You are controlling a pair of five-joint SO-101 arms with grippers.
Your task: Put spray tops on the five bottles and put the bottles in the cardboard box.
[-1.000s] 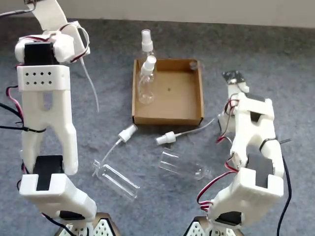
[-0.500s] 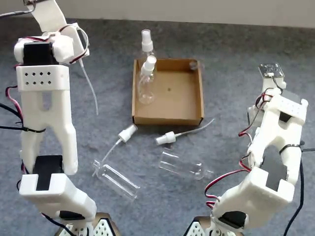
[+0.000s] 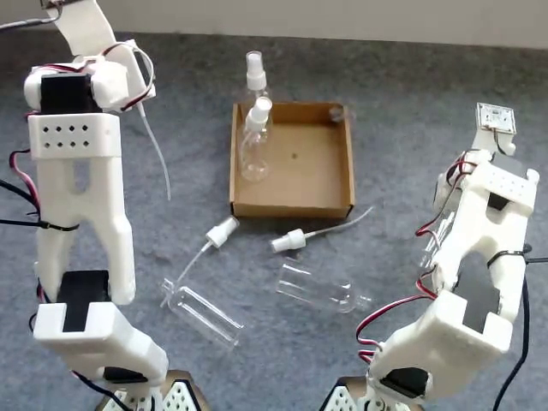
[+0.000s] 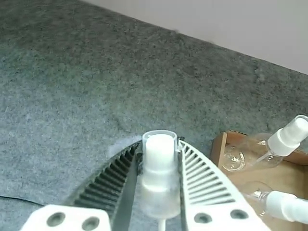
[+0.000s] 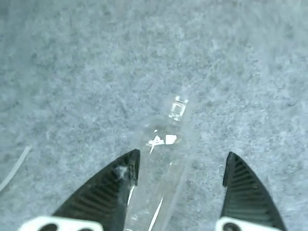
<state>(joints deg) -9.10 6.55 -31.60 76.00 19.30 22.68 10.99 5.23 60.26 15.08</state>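
Fingers [image 4: 207,178] of left gripper [image 4: 159,145] pinch a spray top [image 4: 159,168] (right gripper [image 5: 182,155] gapes above a bottle [image 5: 166,144]).

Three uncapped clear plastic bottles [image 3: 205,315] and two white spray tops [image 3: 291,241] lie on grey carpet [image 3: 428,86] near a brown cardboard box [image 3: 291,208].

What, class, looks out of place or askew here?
Three bottles lie tipped over without tops on the grey mat: one bottle, a second bottle and a third bottle. One spray top and another spray top lie loose near the cardboard box.
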